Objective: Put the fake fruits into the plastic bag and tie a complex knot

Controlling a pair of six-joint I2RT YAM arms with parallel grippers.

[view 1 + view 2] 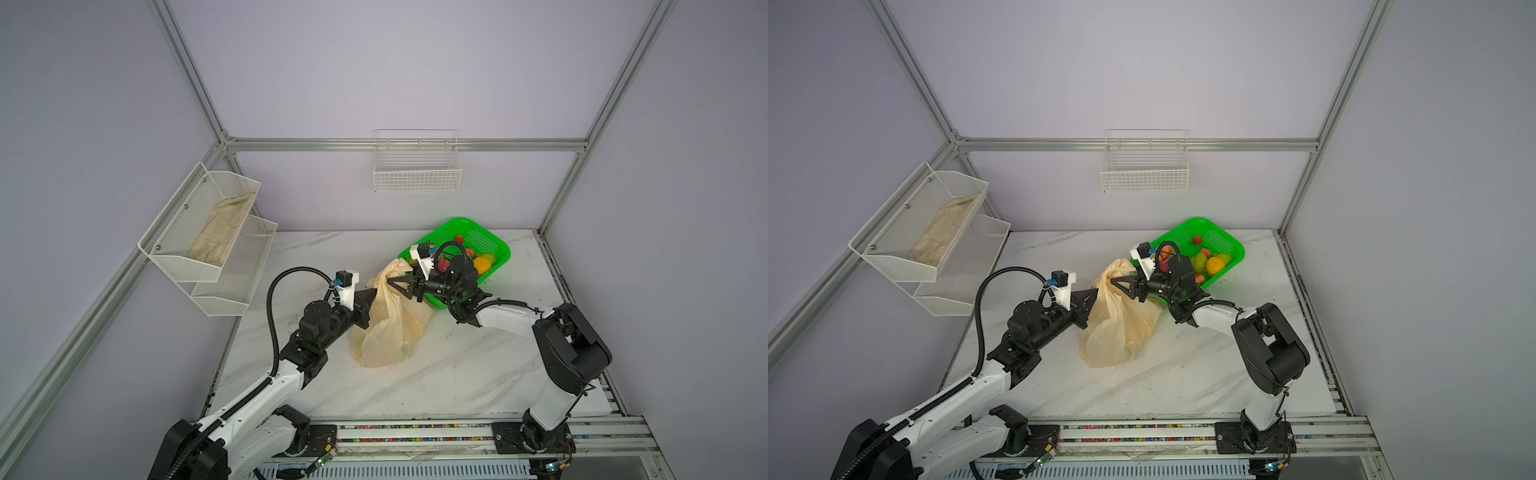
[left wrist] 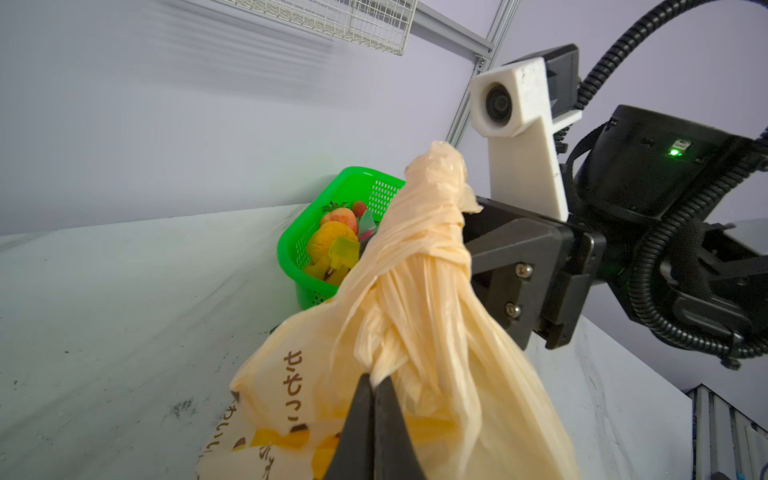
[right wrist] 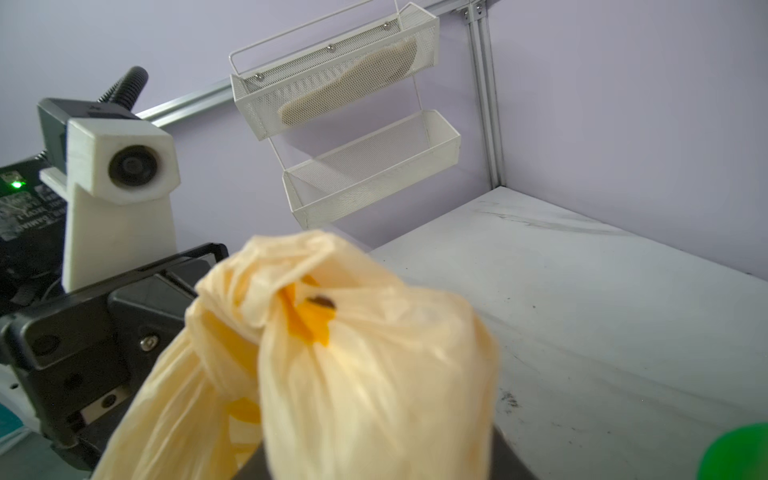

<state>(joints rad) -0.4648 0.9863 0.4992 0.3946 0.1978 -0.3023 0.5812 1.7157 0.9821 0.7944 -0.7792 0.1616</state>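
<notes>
Both arms meet at the neck of the plastic bag [image 1: 388, 332], which stands on the table [image 1: 457, 365] just beside the green basket [image 1: 496, 245]. Your left jaws are clenched on the plastic just under the knot [image 2: 432, 232]. The right jaws sit against the knot, but you cannot tell whether they grip it. Pull too hard and the thin film may tear; release unevenly and the knot may slacken. Several fake fruits [image 1: 1215, 265] lie in the basket, outside the bag.
</notes>
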